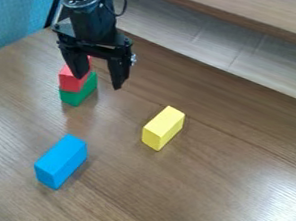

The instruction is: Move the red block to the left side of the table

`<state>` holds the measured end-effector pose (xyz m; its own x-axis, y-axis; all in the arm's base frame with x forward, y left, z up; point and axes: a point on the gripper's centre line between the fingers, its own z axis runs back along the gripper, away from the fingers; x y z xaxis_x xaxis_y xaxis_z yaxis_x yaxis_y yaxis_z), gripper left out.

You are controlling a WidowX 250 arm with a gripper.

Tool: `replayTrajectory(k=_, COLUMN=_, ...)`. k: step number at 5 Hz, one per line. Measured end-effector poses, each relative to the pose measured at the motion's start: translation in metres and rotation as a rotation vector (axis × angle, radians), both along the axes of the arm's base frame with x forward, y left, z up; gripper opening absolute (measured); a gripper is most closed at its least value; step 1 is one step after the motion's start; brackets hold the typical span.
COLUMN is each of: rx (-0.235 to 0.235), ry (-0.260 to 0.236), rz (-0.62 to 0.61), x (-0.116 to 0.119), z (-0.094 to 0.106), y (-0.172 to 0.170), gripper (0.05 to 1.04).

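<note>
Red block (67, 80) lay on top of the green block (79, 95), at ten o'clock from the middle of the view and so on the left side of the table (195, 188). Both ran roughly from one o'clock to seven. The green block bore straight on the table, and its side showed below the red one and a little toward four o'clock of it.

The arm (95, 25) came in over the top edge at eleven o'clock, a black cable (124, 1) looping off it toward two. The gripper (98, 82) hung down at ten o'clock, released, its fingers well apart. One finger passed in front of the red block and hid part of it; whether the two touched, I could not tell. The other finger hung to the three o'clock side of both blocks, and nothing was clasped between them.

The yellow block (163, 128) lay near the middle, just toward five o'clock, its length running from one to seven. The blue block (61, 161) lay between seven and eight o'clock, slanted much the same way, well apart from the others.

A blue panel (17, 9) stood between ten and eleven o'clock, and a greyish board (251, 56) ran along the table's far edge between one and two.
</note>
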<state>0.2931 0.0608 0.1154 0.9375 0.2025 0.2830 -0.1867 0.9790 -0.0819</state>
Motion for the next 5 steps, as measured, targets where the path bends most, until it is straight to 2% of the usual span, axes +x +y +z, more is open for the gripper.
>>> replayTrajectory(k=1, rx=-0.009, ry=0.031, rz=0.003, x=-0.002, z=-0.009, y=0.0, gripper=1.001)
replayTrajectory(k=2, rx=-0.014, ry=0.038, rz=0.02, x=-0.001, z=-0.006, y=0.0, gripper=1.001)
replayTrajectory(k=4, rx=0.011, ry=0.017, rz=0.098, x=0.006, z=0.01, y=0.017, gripper=1.001)
replayTrajectory(k=5, rx=0.032, ry=0.039, rz=0.186, x=0.007, z=0.009, y=0.037, gripper=1.001)
